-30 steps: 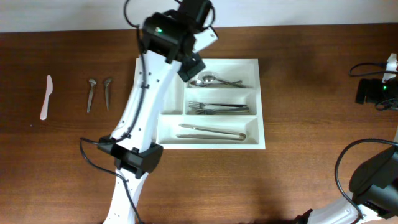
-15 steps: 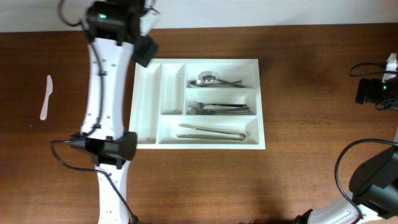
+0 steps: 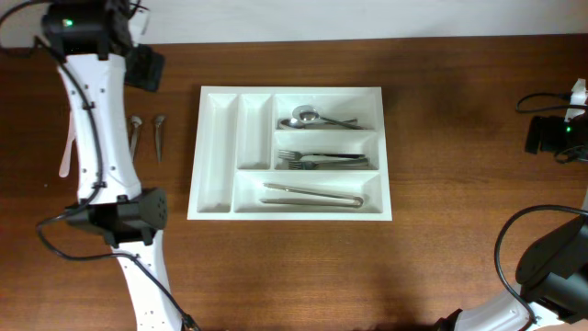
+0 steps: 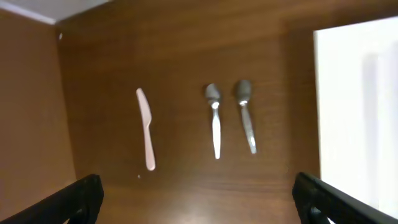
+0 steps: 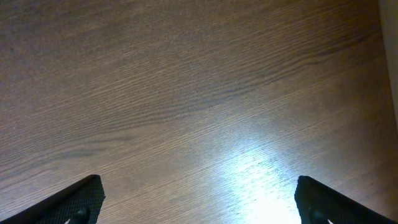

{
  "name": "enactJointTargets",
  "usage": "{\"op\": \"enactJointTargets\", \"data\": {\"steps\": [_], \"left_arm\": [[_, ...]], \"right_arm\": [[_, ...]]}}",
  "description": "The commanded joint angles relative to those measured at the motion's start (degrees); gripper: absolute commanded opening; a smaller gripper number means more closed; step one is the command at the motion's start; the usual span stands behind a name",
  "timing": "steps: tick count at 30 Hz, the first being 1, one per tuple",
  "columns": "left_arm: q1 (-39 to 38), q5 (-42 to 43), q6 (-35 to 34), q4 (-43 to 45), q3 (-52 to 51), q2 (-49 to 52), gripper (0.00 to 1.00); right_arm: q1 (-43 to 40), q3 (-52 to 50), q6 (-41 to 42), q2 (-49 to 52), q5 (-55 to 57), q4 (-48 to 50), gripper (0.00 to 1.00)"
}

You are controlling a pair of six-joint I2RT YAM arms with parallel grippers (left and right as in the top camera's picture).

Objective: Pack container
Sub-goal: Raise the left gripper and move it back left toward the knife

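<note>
Sitting mid-table: tray, with a spoon in its far long slot, forks in the middle one, tongs in the near one. Left of it on the wood lie two loose spoons side by side, and a white knife further left. Left gripper hangs above them, jaws wide, holding nothing. Right gripper is wide open over bare wood.

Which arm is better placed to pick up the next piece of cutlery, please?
Left: the left gripper, open, hovers above the spoons and white knife beside the container; the right gripper faces only table.
</note>
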Motion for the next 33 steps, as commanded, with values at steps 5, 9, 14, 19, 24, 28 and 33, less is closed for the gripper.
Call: {"op": "enactJointTargets", "data": {"steps": [5,9,14,19,24,28,33], "left_arm": [[8.7,7.3,-4.1,-0.2,0.0,-0.3,0.99],[12.4,8.0,-4.1,-0.2,-2.4,-0.3,0.99],[17.0,8.2,-0.2,0.6,-7.3,-0.3,0.99],[21.2,8.2,8.5,3.0,-13.2,-0.3,0.99],[24.4,8.2,15.3,7.0,-18.7,-0.2,0.99],[26.3,8.7,15.2,10.9,-20.6,-0.2,0.99],[26.8,10.8,15.9,13.9,-20.8,-0.1,0.99]], "right_arm": [[0.1,-0.1,0.3,-0.1,0.3,0.0,0.99],[0.1,-0.1,0.3,-0.1,0.3,0.0,0.99],[0.1,-0.1,0.3,-0.1,0.3,0.0,0.99],[0.1,-0.1,0.3,-0.1,0.3,0.0,0.99],[0.1,-0.1,0.3,-0.1,0.3,0.0,0.99],[0.1,-0.1,0.3,-0.1,0.3,0.0,0.99],[0.1,-0.1,0.3,-0.1,0.3,0.0,0.99]]}}
